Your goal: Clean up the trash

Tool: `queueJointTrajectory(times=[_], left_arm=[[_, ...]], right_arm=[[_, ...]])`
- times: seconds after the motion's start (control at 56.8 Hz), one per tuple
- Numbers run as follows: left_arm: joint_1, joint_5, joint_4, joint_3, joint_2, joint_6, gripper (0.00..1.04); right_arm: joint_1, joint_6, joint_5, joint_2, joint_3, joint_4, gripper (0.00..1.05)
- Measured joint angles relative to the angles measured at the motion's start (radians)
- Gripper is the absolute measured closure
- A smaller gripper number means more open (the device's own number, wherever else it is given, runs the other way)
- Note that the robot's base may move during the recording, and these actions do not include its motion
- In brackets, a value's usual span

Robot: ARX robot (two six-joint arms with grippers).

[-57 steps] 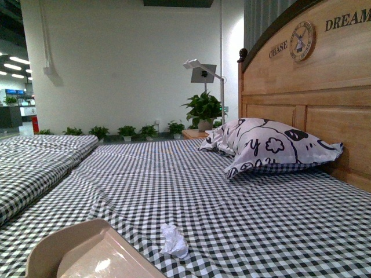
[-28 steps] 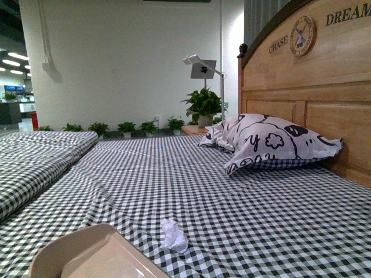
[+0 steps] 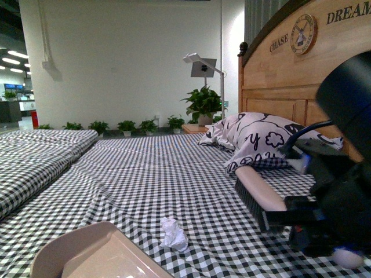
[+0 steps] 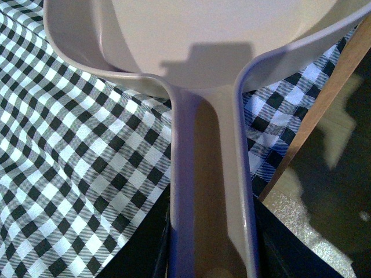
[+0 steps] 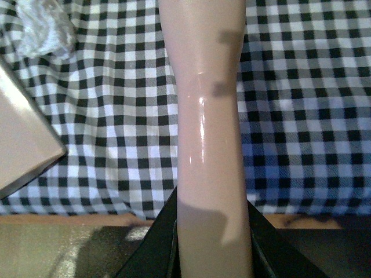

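Trash lies on the bed, between dustpan and brush. Left hand is closed on the dustpan handle, right hand on the brush handle, probably to sweep it in.

A white wall closes the far side, with small potted plants along its foot and a bigger plant beside a white lamp. Black-and-white gingham covers the bed, and a folded quilt lies to the left. The wooden headboard carries what may be a clock.
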Motion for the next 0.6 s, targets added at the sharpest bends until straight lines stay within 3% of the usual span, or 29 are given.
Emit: queueJointTrajectory(times=[0.282,0.599], left_arm=[[0.000,0.000,0.000,0.000,0.000,0.001,0.77],[0.000,0.000,0.000,0.000,0.000,0.002,0.77]], right_arm=[[0.036,0.002,0.077,0.310,0.252,-0.073,0.85],[0.076,0.006,0.096,0.433,0.353,-0.072,0.85]])
